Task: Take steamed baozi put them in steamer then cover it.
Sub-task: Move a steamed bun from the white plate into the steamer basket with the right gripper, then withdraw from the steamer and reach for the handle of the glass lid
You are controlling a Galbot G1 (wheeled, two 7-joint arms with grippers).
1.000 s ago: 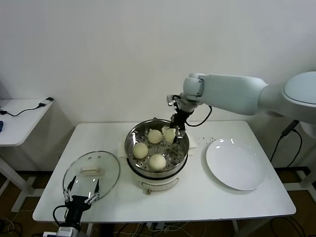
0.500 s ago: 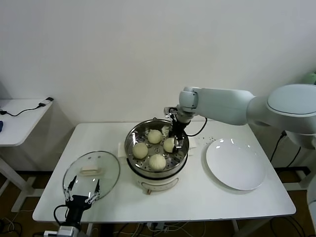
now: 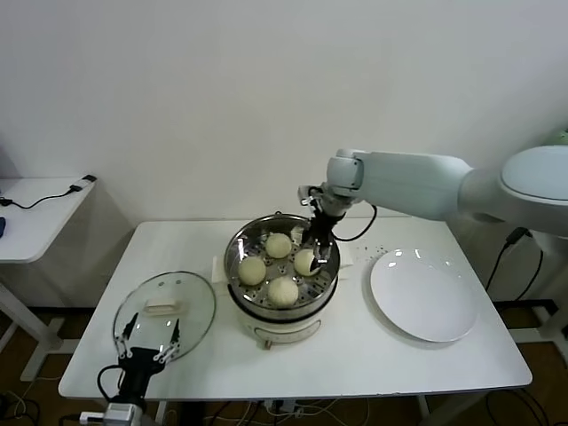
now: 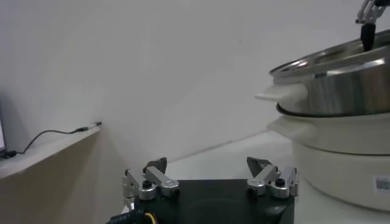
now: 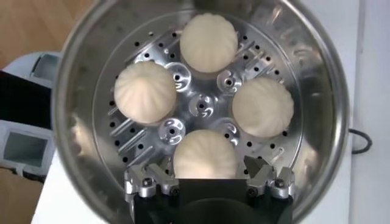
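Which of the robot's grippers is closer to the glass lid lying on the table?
The left. The left gripper hangs open at the near edge of the glass lid; the right gripper is open over the steamer, well away.

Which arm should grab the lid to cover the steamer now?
Left. The left gripper waits open beside the cover; the right gripper is over the steamer, all four baozi inside.

Three views, all sharing the steamer (image 3: 282,266)

Looking forward and down from the head across the table (image 3: 355,355); peering low and level from the left wrist, near the pot's side; gazing straight down from the right wrist, close above the baozi (image 5: 205,154).
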